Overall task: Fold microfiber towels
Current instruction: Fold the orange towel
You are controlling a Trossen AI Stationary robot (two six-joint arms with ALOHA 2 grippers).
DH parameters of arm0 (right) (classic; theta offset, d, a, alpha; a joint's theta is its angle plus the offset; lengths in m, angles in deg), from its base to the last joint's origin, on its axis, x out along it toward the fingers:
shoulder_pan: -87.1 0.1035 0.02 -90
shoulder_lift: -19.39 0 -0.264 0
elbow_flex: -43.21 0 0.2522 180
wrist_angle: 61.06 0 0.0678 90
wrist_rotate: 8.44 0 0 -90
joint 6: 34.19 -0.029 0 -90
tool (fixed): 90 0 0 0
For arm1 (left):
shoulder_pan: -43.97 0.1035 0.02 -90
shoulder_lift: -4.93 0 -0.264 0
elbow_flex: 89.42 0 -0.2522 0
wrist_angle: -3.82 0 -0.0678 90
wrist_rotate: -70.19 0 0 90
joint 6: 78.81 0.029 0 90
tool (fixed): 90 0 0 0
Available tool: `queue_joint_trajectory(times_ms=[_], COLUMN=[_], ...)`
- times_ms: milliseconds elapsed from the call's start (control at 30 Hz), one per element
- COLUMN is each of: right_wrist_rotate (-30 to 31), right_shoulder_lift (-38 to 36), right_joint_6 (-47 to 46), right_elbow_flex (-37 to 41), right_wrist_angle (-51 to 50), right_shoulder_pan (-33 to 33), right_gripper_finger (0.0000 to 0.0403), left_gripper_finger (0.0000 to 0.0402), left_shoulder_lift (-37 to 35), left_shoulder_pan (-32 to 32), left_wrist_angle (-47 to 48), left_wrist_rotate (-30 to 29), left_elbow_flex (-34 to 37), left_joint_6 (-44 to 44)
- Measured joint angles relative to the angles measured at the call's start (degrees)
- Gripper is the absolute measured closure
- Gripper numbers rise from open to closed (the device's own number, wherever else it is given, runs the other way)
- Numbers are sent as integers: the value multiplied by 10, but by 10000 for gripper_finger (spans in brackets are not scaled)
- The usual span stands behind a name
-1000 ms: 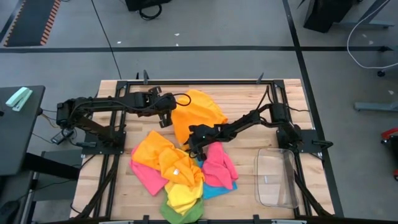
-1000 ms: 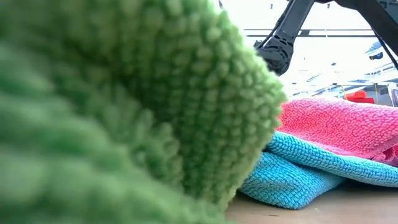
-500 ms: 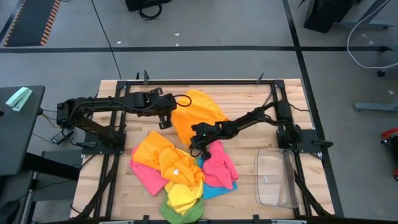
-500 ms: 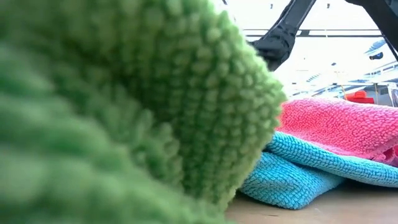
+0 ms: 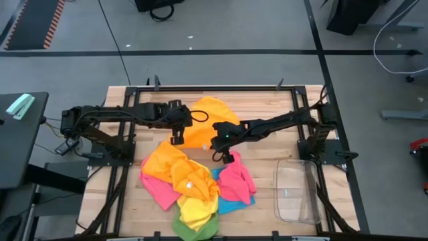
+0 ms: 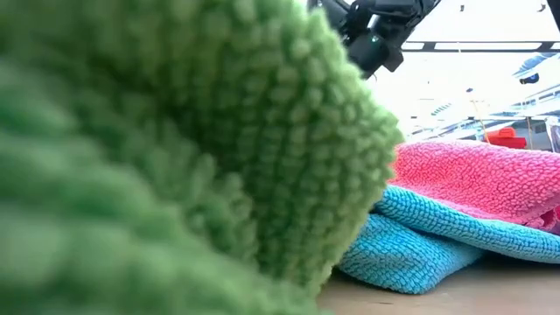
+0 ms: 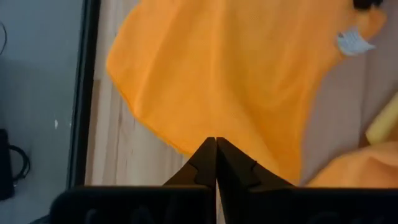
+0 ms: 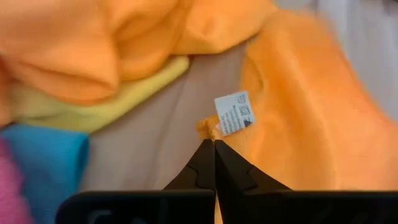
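Observation:
An orange towel [image 5: 210, 119] lies spread at the table's far middle, with my right gripper shut on it. My left gripper [image 5: 176, 139] is above its left near edge, and my right gripper [image 5: 217, 156] at its near corner, beside a white label [image 8: 234, 114]. Nearer the front lies a heap of microfiber towels: orange [image 5: 167, 161], pink [image 5: 235, 177], blue [image 5: 231, 202], yellow [image 5: 195, 209] and green [image 5: 197, 229]. The green towel [image 6: 175, 157] fills most of the low view, and the right arm [image 6: 376, 35] shows above it. My left gripper is shut and empty above the orange towel's edge [image 7: 231, 130], slanting down toward it from the table's left. The towel spreads away from the fingers toward the table's middle. My right gripper pinches the orange towel's corner [image 8: 208, 129] between its fingertips, right beside the white label. The fingers slant down from the table's right. The corner is raised off the wood, and the cloth runs back from it toward the far side.
A clear plastic bin [image 5: 297, 191] stands at the near right of the table. A black metal frame [image 5: 214, 88] runs around the table top and carries both arm bases. Bare wood [image 5: 267, 150] shows between the orange towel and the bin.
My right gripper has risen and drawn back toward the table's far right, taking the orange towel's labelled corner up with it. The towel's near part has gathered in while its far part has stayed put. My left gripper's wrist has rolled a little.

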Motion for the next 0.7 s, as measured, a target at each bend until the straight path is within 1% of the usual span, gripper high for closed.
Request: queue_joint_trajectory(times_ms=[133,233,300,433,567,700], right_wrist_rotate=[-19,-17,-9,23,26,25], right_shoulder_lift=[-13,-13,-13,-13,-13,-13], right_joint_6=[-2,-7,-13,-32,-43,-47], right_elbow_flex=[0,0,0,0,0,0], right_wrist_angle=[-17,-34,-50,-70,-75,-77], right_shoulder_pan=[9,12,10,-2,-18,-27], right_gripper_finger=[400,400,400,400,400,400], left_gripper_finger=[388,366,350,318,287,261], left_shoulder_lift=[0,0,0,0,0,0], left_shoulder_pan=[-11,-16,-23,-32,-35,-35], left_wrist_angle=[29,31,31,14,-45,-78], left_wrist_rotate=[9,45,57,57,56,45], left_elbow_flex=[0,11,32,94,157,190], left_joint_6=[-15,-52,-56,-40,-5,1])
